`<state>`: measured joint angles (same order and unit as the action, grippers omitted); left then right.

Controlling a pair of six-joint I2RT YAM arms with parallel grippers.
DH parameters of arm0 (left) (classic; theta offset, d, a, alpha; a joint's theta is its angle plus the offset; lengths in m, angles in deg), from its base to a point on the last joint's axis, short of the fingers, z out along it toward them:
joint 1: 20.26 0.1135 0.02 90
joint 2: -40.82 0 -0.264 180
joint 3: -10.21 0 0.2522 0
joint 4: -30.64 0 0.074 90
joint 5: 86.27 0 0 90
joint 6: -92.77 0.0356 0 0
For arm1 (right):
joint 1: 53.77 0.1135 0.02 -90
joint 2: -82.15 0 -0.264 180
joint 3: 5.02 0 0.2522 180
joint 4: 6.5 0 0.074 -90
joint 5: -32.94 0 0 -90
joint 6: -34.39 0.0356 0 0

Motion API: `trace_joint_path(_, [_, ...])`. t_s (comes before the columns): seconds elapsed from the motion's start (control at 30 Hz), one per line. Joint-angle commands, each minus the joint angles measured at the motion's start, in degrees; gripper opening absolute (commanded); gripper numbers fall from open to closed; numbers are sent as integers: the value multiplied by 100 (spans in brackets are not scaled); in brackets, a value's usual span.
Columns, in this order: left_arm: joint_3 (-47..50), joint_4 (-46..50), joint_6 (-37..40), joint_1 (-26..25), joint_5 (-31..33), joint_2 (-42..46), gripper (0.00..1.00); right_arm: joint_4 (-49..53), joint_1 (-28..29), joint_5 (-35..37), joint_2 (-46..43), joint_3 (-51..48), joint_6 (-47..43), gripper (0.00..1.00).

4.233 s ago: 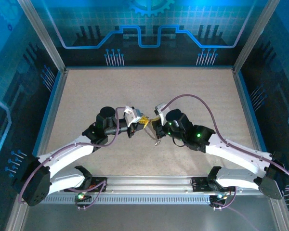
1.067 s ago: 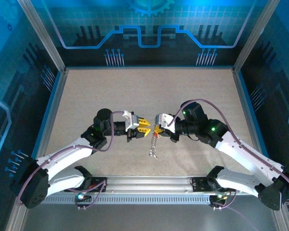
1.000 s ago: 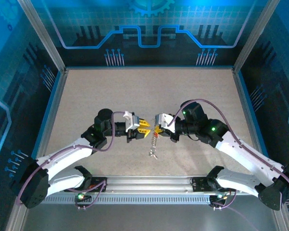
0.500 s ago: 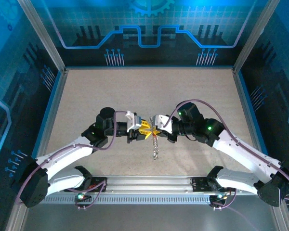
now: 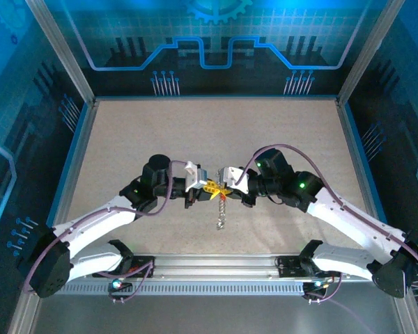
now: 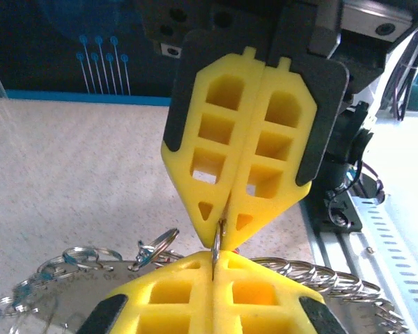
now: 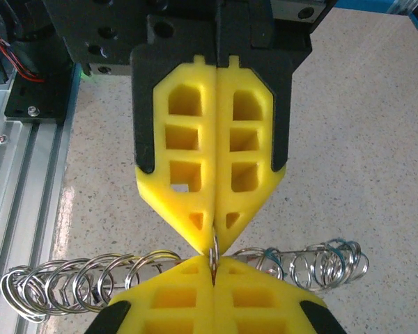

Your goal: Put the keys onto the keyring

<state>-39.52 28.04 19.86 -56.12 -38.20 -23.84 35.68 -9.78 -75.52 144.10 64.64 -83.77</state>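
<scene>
Since a second earlier, the left gripper [image 5: 213, 187], a black claw with yellow plastic fingers, has crossed the small gap. Its jaws have gone from partly parted to fully closed. It now meets the matching right gripper [image 5: 228, 188] tip to tip above the middle of the speckled beige table [image 5: 279, 132]. The keyring [image 5: 222, 211], thin silver-grey wire loops strung like a chain, hangs from that meeting point. Its long axis runs crosswise to the claws, which reads as toward the arm bases in the top view. In the right wrist view it shows as a sliver of wire standing edge-on in the seam between the opposed tips, and both closed claws appear to pinch it. Neither arm is nearer, and the ring lies dead ahead of each claw.
</scene>
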Motion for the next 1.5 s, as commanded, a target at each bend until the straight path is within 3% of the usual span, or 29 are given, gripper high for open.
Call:
trace_joint_path(0.0, [-222, 290, 213, -53, -224, 36, 0, -142, 109, -198, -33, 214, -50, 0])
trace_joint_path(0.07, [-311, 512, 364, -49, -369, 40, 0, -206, 115, -245, -45, 183, 7, 1])
trace_joint_path(0.17, [-330, 528, 454, -55, -587, 57, 0, -380, 81, -233, -188, 26, 56, 24])
trace_joint_path(0.27, [-135, 4, 282, -37, -770, 149, 0, -401, -19, -271, -408, -120, 54, 29])
trace_joint_path(0.63, [253, -1211, -209, 6, -1046, 94, 0, 162, -137, -805, -746, -118, -93, 25])
trace_joint_path(0.83, [383, -1611, -348, 4, -979, 130, 0, 288, -129, -908, -763, -203, -141, 29])
trace_joint_path(1.0, [492, -1923, -519, 5, -952, 139, 0, 260, -120, -879, -757, -214, -129, 23])
trace_joint_path(1.13, [511, -2001, -565, 8, -948, 139, 0, 305, -34, -839, -644, -165, -137, 12])
trace_joint_path(1.47, [604, -2460, -802, 8, -931, 77, 0, 9, 92, -591, -570, -270, -53, 9])
